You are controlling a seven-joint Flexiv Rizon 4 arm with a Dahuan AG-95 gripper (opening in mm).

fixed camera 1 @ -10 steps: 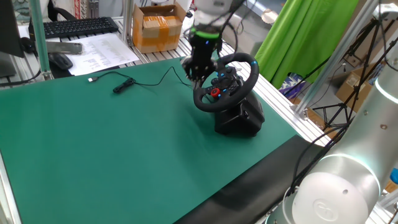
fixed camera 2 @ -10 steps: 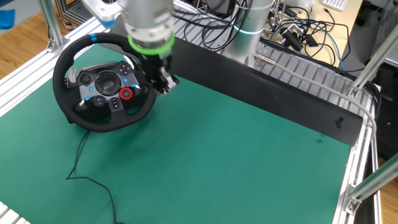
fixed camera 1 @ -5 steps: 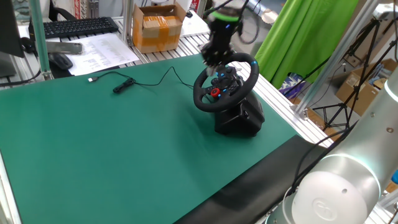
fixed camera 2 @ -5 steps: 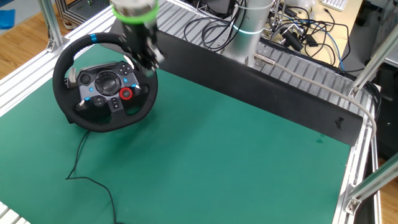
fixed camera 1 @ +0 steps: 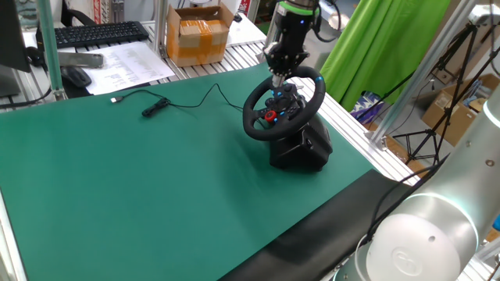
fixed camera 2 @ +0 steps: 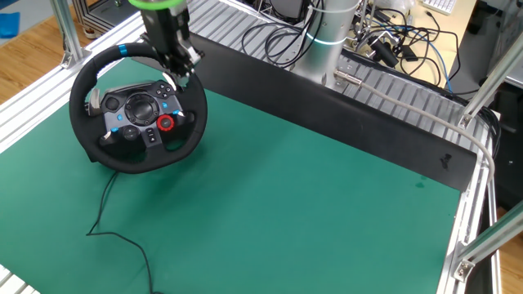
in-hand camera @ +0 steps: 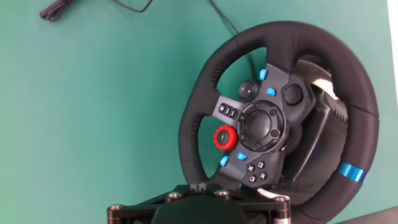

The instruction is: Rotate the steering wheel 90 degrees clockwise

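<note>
The steering wheel is black with a thick rim, a red round button and blue accents. It stands on a black boxy base on the green mat. It also shows in the other fixed view and in the hand view. A blue stripe marks the rim. My gripper hangs over the upper part of the rim, near the stripe side in the other fixed view. Its fingertips are hidden in the hand view, so I cannot tell whether it touches the rim.
A thin black cable with a plug lies on the mat left of the wheel and trails from it. A cardboard box and a keyboard sit beyond the mat. Aluminium rails and a black bar edge the table.
My gripper has moved from beside the rim's side up to the top of the rim. The wheel has not turned.
</note>
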